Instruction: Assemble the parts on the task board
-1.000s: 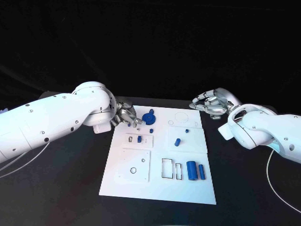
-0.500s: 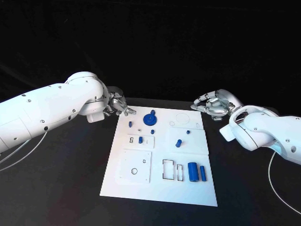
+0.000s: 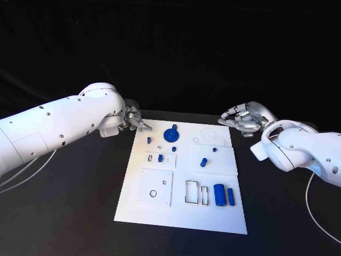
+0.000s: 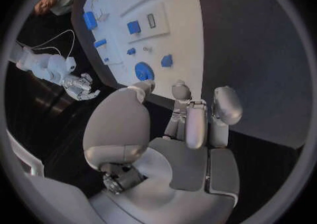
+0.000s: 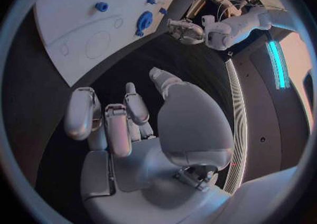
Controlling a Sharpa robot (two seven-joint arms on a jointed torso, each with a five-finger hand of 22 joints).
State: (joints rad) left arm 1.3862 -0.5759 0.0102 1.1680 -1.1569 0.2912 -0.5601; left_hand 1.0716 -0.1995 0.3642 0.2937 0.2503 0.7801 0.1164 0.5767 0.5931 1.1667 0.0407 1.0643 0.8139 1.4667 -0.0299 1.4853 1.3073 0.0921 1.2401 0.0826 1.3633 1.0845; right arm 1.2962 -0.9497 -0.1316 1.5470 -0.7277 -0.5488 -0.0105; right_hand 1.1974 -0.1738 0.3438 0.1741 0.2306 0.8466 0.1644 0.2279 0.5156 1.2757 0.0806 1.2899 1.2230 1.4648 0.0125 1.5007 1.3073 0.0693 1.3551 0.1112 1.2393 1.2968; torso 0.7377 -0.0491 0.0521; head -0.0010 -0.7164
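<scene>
Both hands off task board (image 3: 182, 181): left hand (image 3: 134, 121) & right hand (image 3: 243, 117) fingers curled, holding nothing.

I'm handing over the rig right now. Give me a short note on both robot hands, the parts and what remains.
Left robot hand: holds nothing, off the far left corner of the white task board.
Right robot hand: holds nothing, fingers curled, beyond the far right corner.
Parts: round blue gear-like piece at the far end; two blue cylinders beside the rectangular outline near the front; small blue pieces mid-board.
Done: cannot tell which are seated.
Left: empty outlines remain.
</scene>
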